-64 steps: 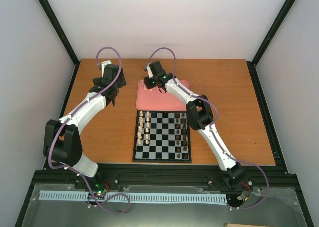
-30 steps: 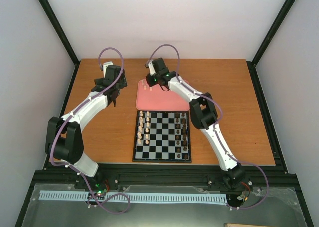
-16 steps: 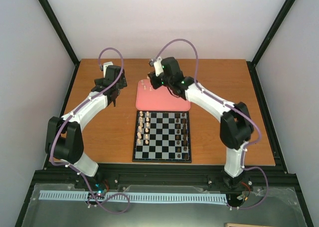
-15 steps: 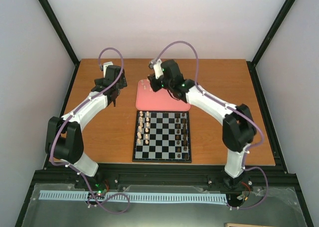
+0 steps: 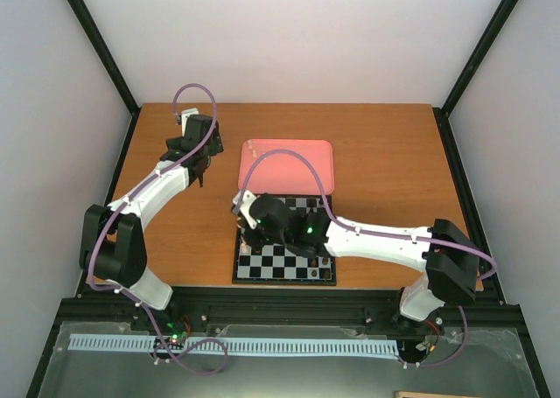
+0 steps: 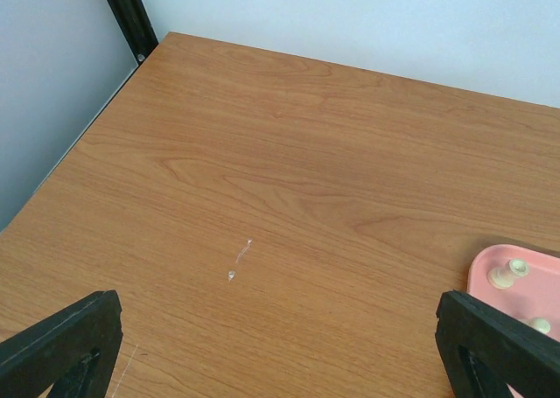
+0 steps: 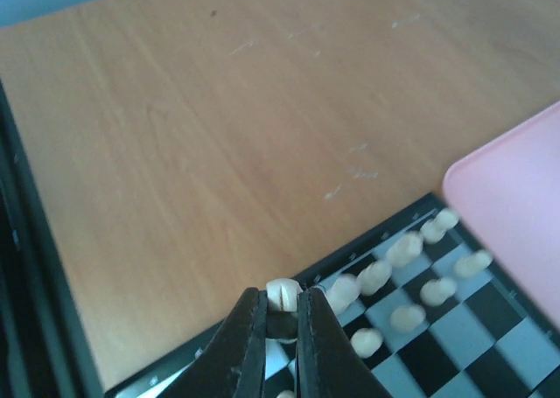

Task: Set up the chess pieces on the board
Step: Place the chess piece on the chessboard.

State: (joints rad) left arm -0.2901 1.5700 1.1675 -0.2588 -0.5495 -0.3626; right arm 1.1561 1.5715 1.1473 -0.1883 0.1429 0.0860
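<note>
While the right gripper is hanging over the left edge of the board, it is clenching one cream chess piece, rounded head poking out past the jaws, body hidden; the left gripper is gaping above the table.

Robot lab test cell. Evidence:
- two white arms, left arm and right arm, bolted to black rail at 6 o'clock
- black extrusion posts at 10 and 2 o'clock, plain white panels closing three sides
- wooden table fills cell floor
- exposed purple cable loops on arms
- white slotted cable duct on metal plate at 6 o'clock
- staged props mid-table: chessboard with tiny chess pieces, pink tray at its 12 o'clock
</note>
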